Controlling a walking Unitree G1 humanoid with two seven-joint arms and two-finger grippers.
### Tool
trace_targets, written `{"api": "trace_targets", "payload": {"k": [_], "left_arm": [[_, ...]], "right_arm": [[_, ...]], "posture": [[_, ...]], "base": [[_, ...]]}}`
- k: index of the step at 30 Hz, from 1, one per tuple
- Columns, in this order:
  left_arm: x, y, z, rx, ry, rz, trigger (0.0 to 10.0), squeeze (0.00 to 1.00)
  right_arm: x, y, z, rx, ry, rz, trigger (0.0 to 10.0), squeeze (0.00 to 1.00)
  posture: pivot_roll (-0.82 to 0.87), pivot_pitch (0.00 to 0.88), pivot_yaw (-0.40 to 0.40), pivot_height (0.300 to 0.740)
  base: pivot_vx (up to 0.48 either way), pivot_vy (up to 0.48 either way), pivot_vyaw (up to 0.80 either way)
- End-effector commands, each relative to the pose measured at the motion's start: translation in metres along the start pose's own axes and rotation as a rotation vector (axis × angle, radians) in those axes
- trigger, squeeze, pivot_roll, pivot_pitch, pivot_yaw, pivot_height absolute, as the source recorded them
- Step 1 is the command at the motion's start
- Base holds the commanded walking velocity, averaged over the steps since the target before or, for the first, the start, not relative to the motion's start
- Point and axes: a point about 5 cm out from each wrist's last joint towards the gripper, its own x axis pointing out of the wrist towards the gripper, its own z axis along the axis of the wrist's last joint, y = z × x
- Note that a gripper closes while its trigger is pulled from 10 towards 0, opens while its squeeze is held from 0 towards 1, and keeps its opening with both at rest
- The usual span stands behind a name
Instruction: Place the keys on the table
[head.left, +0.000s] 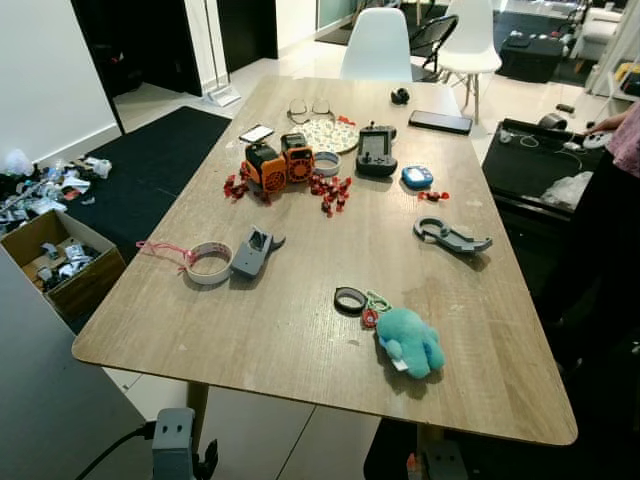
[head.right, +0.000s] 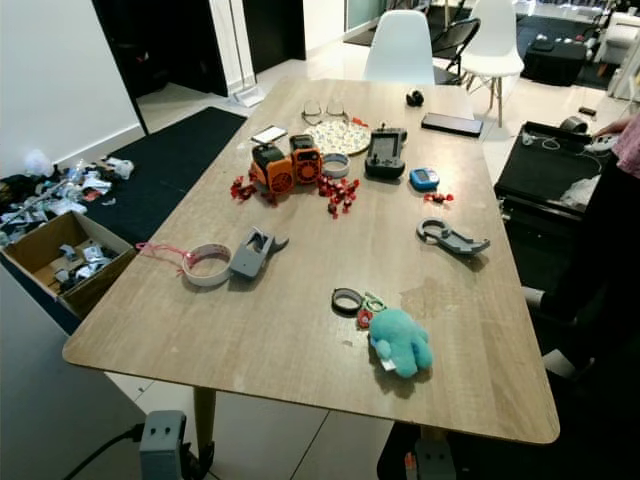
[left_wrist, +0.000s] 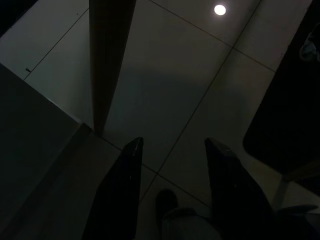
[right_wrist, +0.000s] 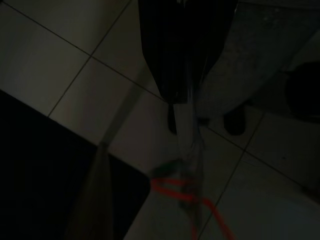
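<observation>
bare table (head.left: 300, 340) near edge, teal plush (head.left: 410, 341) right, tape roll (head.left: 209, 262) left

The keys (right_wrist: 189, 145) hang below the closed black fingers (right_wrist: 186, 55) of the right gripper (right_wrist: 187, 92), a slim silvery bunch trailing a red cord (right_wrist: 200, 200) and something green. They hang above the tiled floor (right_wrist: 60, 65); finer detail stays dim.

The wooden table (head.left: 300, 330) stands ahead.
</observation>
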Motion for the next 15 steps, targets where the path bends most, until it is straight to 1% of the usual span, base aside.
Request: {"api": "trace_targets", "payload": {"k": [1,2,3,9,12,15], "left_arm": [[-0.002,0.005,-0.004,0.035,0.025,0.003,10.0,0.0],[-0.002,0.004,-0.004,0.047,0.03,0.001,10.0,0.0],[-0.002,0.004,-0.004,0.047,0.03,0.001,10.0,0.0],[-0.001,0.004,-0.004,0.057,0.037,0.001,10.0,0.0],[-0.001,0.005,-0.005,0.053,0.042,0.004,10.0,0.0],[-0.001,0.006,-0.007,0.045,0.063,0.016,10.0,0.0]], "right_arm": [[-0.002,-0.004,-0.008,0.011,0.023,-0.002,10.0,0.0],[-0.005,-0.012,-0.012,0.014,0.029,-0.012,10.0,0.0],[-0.005,-0.012,-0.012,0.014,0.029,-0.012,10.0,0.0],[-0.01,-0.026,-0.016,0.02,0.034,-0.027,10.0,0.0],[-0.01,-0.029,-0.016,0.023,0.036,-0.031,10.0,0.0],[-0.01,-0.028,-0.016,0.024,0.036,-0.031,10.0,0.0]], "posture": [[0.03,0.079,0.013,0.74],[0.03,0.081,0.015,0.74],[0.03,0.081,0.015,0.74],[0.02,0.085,0.018,0.74],[0.02,0.086,0.019,0.74],[0.02,0.088,0.018,0.74]], "base": [[0.0,0.0,0.0],[0.0,0.0,0.0],[0.0,0.0,0.0],[0.0,0.0,0.0],[0.0,0.0,0.0],[0.0,0.0,0.0]]}}
